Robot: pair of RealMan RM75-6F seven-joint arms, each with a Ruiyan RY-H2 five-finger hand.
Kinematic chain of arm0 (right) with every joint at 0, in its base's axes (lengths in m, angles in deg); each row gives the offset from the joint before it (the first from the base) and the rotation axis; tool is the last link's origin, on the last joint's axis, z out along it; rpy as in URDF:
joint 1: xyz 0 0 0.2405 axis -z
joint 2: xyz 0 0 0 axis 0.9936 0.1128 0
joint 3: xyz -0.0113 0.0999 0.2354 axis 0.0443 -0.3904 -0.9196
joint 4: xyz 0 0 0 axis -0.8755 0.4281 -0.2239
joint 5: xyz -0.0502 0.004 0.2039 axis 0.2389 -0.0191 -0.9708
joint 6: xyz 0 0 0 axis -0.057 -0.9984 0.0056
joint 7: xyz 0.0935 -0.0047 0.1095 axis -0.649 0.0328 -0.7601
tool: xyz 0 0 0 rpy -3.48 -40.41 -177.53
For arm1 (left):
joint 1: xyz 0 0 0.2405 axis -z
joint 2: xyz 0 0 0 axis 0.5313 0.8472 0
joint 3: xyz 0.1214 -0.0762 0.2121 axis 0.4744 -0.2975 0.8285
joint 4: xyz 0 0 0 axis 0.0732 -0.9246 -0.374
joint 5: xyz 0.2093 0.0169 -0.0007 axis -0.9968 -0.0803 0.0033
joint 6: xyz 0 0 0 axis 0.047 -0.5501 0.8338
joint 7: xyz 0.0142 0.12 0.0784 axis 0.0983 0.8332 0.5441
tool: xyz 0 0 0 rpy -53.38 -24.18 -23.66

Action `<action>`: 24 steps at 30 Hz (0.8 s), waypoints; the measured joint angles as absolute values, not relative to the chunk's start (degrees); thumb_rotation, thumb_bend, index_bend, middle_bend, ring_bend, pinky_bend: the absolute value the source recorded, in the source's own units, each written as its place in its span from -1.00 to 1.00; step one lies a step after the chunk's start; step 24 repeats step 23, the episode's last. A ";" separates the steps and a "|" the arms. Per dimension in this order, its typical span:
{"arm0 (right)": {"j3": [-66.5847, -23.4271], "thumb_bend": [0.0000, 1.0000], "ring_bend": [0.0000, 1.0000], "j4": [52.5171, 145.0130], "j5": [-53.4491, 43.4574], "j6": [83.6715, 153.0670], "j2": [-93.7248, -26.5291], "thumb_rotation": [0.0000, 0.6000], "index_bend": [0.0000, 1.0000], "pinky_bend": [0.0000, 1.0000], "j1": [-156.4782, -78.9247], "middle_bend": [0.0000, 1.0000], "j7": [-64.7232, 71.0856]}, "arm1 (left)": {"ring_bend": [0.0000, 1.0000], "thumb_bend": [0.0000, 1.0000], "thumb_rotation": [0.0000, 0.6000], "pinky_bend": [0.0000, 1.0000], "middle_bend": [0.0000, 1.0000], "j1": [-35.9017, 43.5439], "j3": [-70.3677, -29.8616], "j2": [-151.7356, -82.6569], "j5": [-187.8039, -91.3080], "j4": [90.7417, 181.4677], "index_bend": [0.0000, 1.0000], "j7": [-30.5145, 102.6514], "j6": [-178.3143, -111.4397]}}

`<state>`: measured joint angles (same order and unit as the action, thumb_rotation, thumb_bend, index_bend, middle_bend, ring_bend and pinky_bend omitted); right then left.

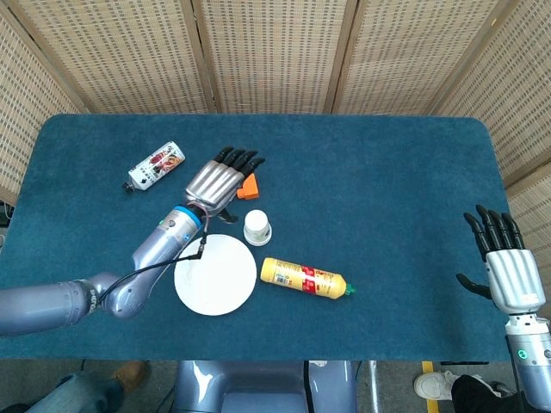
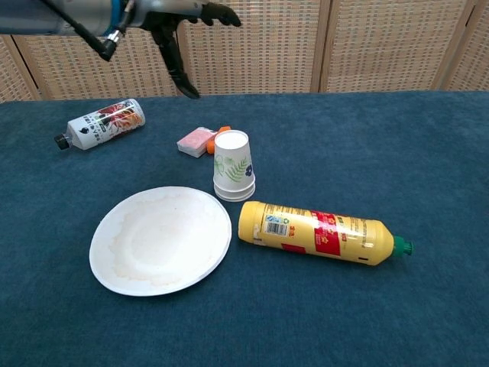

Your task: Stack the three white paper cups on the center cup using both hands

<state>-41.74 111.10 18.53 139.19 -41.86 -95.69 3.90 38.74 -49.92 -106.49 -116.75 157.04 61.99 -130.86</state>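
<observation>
A stack of white paper cups [image 1: 256, 227] [image 2: 233, 166] stands upside down mid-table, nested tightly, the outer cup printed with green leaves. My left hand [image 1: 219, 178] [image 2: 182, 30] hovers open, fingers spread, up and to the left of the stack and clear of it. At the table's right edge my right hand [image 1: 503, 258] stays open, fingers straight, far from the cups; the chest view does not show it.
A white paper plate [image 1: 216, 275] [image 2: 161, 238] lies left of the stack. In front lies a yellow bottle [image 1: 306, 278] [image 2: 318, 232]. A small pink and orange block [image 2: 197, 141] [image 1: 248, 185] sits just behind. A tube-like bottle [image 1: 156, 166] [image 2: 99, 122] lies far left.
</observation>
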 measured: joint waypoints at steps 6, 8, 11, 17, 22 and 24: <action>-41.91 -1.00 -1.00 111.58 18.00 139.13 -41.88 1.00 -0.86 -1.00 -95.44 -1.00 4.03 | -1.00 -1.00 1.00 -1.00 -1.00 26.61 -46.58 -103.70 -125.64 161.88 -1.00 57.10 -148.66; -41.93 -1.00 -1.00 111.78 17.94 139.05 -41.85 1.00 -0.87 -1.00 -95.41 -1.00 4.15 | -1.00 -1.00 1.00 -1.00 -1.00 20.70 -44.86 -102.78 -129.42 163.35 -1.00 54.89 -155.61; -41.92 -1.00 -1.00 112.39 17.78 138.93 -41.74 1.00 -0.89 -1.00 -95.33 -1.00 4.63 | -1.00 -1.00 1.00 -1.00 -1.00 12.05 -42.09 -101.46 -133.93 165.32 -1.00 51.64 -163.75; -41.62 -1.00 -1.00 114.18 17.51 138.86 -41.57 1.00 -0.97 -1.00 -94.91 -1.00 7.37 | -1.00 -1.00 1.00 -1.00 -1.00 -2.64 -35.81 -99.50 -142.11 167.57 -1.00 44.06 -173.00; -41.45 -1.00 -1.00 116.10 16.65 138.36 -41.12 1.00 -1.00 -1.00 -94.62 -1.00 10.18 | -1.00 -1.00 1.00 -1.00 -1.00 -9.06 -33.06 -99.56 -147.52 166.27 -1.00 40.93 -176.11; -41.46 -1.00 -1.00 116.41 16.51 138.34 -41.06 1.00 -1.00 -1.00 -94.58 -1.00 10.71 | -1.00 -1.00 1.00 -1.00 -1.00 -9.82 -32.80 -99.80 -148.53 165.54 -1.00 40.84 -176.26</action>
